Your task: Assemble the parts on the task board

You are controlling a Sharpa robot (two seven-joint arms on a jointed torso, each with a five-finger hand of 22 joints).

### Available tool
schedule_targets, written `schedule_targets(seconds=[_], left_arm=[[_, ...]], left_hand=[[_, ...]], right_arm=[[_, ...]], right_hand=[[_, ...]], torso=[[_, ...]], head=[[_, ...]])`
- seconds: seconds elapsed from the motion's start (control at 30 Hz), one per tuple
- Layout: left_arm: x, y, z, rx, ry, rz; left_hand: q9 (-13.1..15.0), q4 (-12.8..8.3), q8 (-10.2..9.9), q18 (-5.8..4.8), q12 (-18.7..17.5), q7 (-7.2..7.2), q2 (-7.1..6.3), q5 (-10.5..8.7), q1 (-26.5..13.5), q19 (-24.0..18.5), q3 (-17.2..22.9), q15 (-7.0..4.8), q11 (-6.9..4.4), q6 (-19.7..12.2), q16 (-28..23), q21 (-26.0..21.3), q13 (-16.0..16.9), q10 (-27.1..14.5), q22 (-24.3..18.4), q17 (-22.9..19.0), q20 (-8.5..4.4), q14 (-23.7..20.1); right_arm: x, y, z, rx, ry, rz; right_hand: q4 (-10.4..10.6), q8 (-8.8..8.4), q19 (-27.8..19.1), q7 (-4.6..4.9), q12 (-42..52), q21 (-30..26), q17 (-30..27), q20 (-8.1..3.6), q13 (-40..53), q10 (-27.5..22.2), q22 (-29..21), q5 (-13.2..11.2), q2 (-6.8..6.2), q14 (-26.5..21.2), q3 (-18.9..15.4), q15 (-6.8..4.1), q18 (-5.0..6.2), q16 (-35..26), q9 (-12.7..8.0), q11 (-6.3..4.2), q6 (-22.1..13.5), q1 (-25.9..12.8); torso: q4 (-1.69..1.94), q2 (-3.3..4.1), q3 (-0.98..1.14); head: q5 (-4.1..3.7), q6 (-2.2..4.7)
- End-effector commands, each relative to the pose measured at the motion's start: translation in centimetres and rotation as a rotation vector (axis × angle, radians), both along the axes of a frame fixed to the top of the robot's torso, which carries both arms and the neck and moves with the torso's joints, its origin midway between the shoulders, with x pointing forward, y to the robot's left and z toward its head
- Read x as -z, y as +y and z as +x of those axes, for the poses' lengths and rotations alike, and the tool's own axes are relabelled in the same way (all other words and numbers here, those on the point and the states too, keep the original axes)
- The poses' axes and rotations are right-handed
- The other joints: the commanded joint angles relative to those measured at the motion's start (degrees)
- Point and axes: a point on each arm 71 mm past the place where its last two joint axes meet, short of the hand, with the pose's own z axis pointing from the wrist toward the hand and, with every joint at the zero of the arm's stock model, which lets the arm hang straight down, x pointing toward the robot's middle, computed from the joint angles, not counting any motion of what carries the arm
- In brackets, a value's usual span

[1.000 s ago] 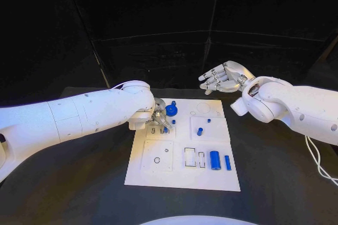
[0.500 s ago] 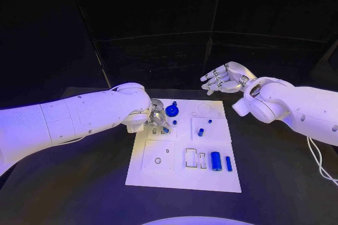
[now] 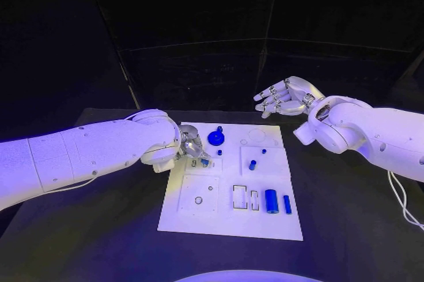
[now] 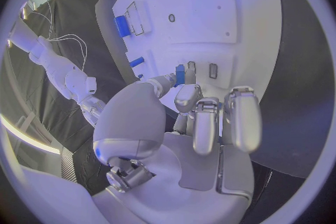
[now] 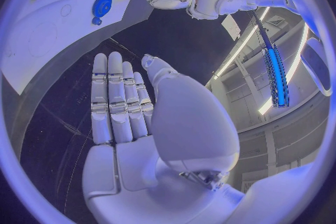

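Observation:
The white task board [image 3: 231, 217] lies in the middle of the table. My left hand [image 3: 193, 147] hovers low over its far-left section and pinches a small blue peg [image 4: 180, 74] between thumb and a finger, right by two small slots [image 4: 213, 70]. A blue gear [image 3: 215, 137] stands just beyond that hand. Short blue pegs [image 3: 252, 165] sit mid-board. A thick blue cylinder [image 3: 271, 201] and a thin blue bar [image 3: 287, 204] lie near the right edge. My right hand [image 3: 284, 97] is raised beyond the board's far edge with straight fingers [image 5: 112, 95], holding nothing.
Rectangular recesses [image 3: 238, 197] and a small ring [image 3: 198, 200] mark the board's near half, and a round outline [image 3: 256, 135] its far right corner. Black table [image 3: 106, 233] surrounds the board on all sides. My left forearm [image 3: 79, 156] reaches across the table's left side.
My left arm has swung slightly left, while the hand stays with the blue peg over the slots. The right hand has barely moved.

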Motion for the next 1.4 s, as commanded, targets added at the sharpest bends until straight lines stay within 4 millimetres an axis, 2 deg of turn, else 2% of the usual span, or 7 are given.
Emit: schedule_targets(seconds=[0.03, 0.17, 0.3, 0.53, 0.73, 1.4], left_arm=[[-0.2, 0.2, 0.0, -0.008, -0.094, 0.0], [0.1, 0.5, -0.1, -0.011, -0.13, 0.018], [0.3, 0.5, -0.2, -0.015, -0.148, 0.023], [0.8, 0.2, -0.4, -0.014, -0.14, 0.04], [1.2, 0.2, -0.5, -0.014, -0.125, 0.055], [1.8, -0.2, -0.8, 0.018, -0.074, 0.095]], left_hand=[[0.09, -8.89, 0.28, -1.07, 0.33, -0.02, -0.01, 0.03, -0.46, 0.94, 9.29, -0.15, -0.11, -0.25, 0.35, 0.05, 0.02, 0.34, 0.1, 15.09, -0.17, 5.85], [0.13, -9.0, 0.32, -1.08, 0.28, -0.04, -0.08, 0.02, -0.48, 0.96, 9.41, -0.16, -0.12, -0.24, 0.35, 0.07, -0.06, 0.34, 0.13, 15.09, -0.18, 5.85], [0.16, -9.07, 0.35, -1.08, 0.27, -0.04, -0.14, 0.01, -0.49, 0.98, 9.47, -0.17, -0.14, -0.23, 0.35, 0.09, -0.08, 0.35, 0.16, 15.09, -0.19, 5.85], [0.16, -9.07, 0.35, -1.08, 0.27, -0.04, -0.14, 0.01, -0.49, 0.98, 9.47, -0.17, -0.14, -0.23, 0.35, 0.09, -0.08, 0.35, 0.16, 15.09, -0.19, 5.85], [0.21, -9.15, 0.41, -1.12, 0.27, -0.06, -0.18, 0.0, -0.55, 1.05, 9.59, -0.18, -0.15, -0.18, 0.35, 0.22, -0.08, 0.41, 0.34, 15.09, -0.2, 5.85], [0.27, -9.14, 0.48, -1.15, 0.16, -0.06, -0.21, -0.03, -0.72, 1.1, 9.68, -0.19, -0.15, -0.13, 0.35, 0.29, -0.24, 0.4, 0.45, 15.09, -0.21, 5.85]], right_arm=[[-0.2, 0.0, 0.0, -0.009, -0.003, 0.003], [-0.2, -0.1, 0.0, -0.007, -0.003, 0.003], [-0.1, -0.1, 0.0, -0.007, -0.002, 0.002], [-0.1, 0.0, 0.0, -0.008, -0.001, 0.002], [-0.1, 0.0, 0.1, -0.007, 0.001, 0.001], [-0.1, 0.2, 0.1, -0.01, 0.005, 0.0]], right_hand=[[0.14, -0.12, 0.46, 0.02, -0.4, -0.4, -0.05, 0.06, -0.05, -0.01, -0.05, 0.19, 0.02, 0.1, 0.16, 0.22, 0.17, -0.16, -0.07, 0.31, -0.25, -0.38], [0.21, -0.11, 0.49, 0.03, -0.43, -0.49, -0.09, 0.09, -0.11, -0.01, -0.12, 0.21, 0.04, 0.13, 0.15, 0.24, 0.18, -0.23, -0.07, 0.32, -0.27, -0.53], [0.32, -0.1, 0.54, 0.04, -0.47, -0.63, -0.13, 0.12, -0.19, 0.0, -0.2, 0.27, 0.06, 0.18, 0.13, 0.27, 0.18, -0.31, -0.06, 0.34, -0.3, -0.76], [0.4, -0.08, 0.58, 0.04, -0.5, -0.73, -0.17, 0.15, -0.25, 0.0, -0.28, 0.32, 0.05, 0.21, 0.11, 0.28, 0.19, -0.38, -0.06, 0.35, -0.32, -0.94], [0.47, -0.07, 0.62, 0.04, -0.51, -0.82, -0.2, 0.18, -0.3, 0.01, -0.34, 0.37, 0.05, 0.24, 0.09, 0.29, 0.2, -0.43, -0.05, 0.36, -0.33, -1.1], [0.59, -0.05, 0.69, 0.03, -0.54, -0.98, -0.25, 0.21, -0.38, 0.04, -0.45, 0.45, 0.09, 0.3, 0.07, 0.3, 0.21, -0.51, -0.04, 0.36, -0.33, -1.35]], torso=[[-0.06, 0.02, -0.02], [-0.01, 0.06, -0.06], [-0.2, 0.01, 0.0], [-0.33, 0.1, 0.03], [-0.16, 0.1, 0.03], [-0.17, 0.06, 0.02]], head=[[0.1, -0.12], [0.15, -0.16], [0.4, -0.2], [0.35, -0.21], [0.23, -0.31], [0.27, -0.74]])
